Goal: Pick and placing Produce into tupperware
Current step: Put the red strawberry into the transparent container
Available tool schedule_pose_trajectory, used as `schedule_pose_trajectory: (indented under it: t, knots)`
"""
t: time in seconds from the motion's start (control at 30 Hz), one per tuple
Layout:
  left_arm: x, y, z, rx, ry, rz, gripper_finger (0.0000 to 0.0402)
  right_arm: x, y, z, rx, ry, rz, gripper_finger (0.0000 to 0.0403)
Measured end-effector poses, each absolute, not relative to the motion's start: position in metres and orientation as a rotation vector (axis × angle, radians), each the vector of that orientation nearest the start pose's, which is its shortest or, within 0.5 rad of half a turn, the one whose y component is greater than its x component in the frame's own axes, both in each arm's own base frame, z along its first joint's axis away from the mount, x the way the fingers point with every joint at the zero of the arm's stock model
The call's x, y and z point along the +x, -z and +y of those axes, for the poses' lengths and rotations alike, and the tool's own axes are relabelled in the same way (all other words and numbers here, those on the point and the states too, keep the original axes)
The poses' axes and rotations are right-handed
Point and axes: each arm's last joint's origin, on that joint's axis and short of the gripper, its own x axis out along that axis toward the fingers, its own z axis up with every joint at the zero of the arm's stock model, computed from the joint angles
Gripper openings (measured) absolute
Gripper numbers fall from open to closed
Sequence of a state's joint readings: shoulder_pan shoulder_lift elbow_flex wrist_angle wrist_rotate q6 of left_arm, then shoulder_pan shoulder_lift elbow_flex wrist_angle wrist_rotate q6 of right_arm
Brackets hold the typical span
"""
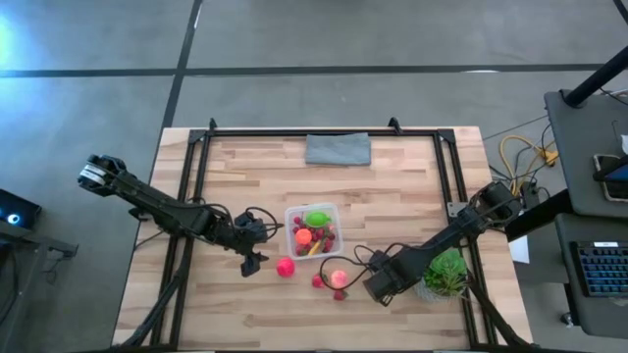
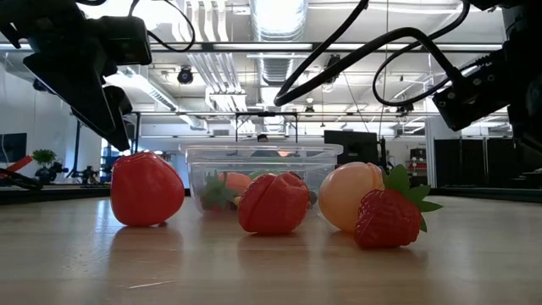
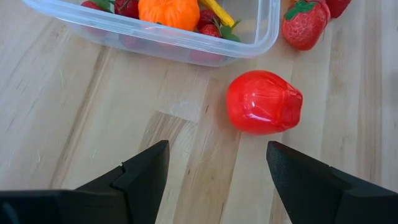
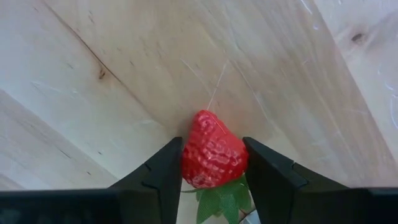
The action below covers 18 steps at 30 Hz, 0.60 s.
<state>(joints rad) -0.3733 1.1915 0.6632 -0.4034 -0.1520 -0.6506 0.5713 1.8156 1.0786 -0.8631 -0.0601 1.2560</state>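
tupperware (image 1: 313,210): clear box holding green, orange, red produce, beyond the left gripper (image 1: 253,245)
red ball (image 3: 263,102): just ahead of left gripper
strawberry (image 4: 212,151): between right gripper (image 4: 211,171) fingers

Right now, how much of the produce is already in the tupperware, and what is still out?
Done: the tupperware holds several pieces, an orange one and a green one among them. In hand: the right gripper brackets a strawberry on the table. Left: a bright red fruit ahead of the open left gripper, plus a peach ball and two more strawberries.
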Motion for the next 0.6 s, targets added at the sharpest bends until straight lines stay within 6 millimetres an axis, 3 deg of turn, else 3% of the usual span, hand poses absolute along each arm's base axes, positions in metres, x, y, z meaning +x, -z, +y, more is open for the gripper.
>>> schedule_pose_trajectory:
  t: [0.2,0.37,0.6]
  knots:
    - [0.208,-0.200,-0.077,-0.362,-0.093,0.924,0.0255,0.254,-0.146,0.165,0.560,0.526,1.567,0.0157]
    - [0.208,-0.200,-0.077,-0.361,-0.090,0.925,0.0255,0.257,-0.160,0.164,0.556,0.528,1.555,0.0157]
    - [0.208,-0.200,-0.077,-0.361,-0.089,0.926,0.0255,0.279,-0.184,0.148,0.544,0.486,1.462,0.0148]
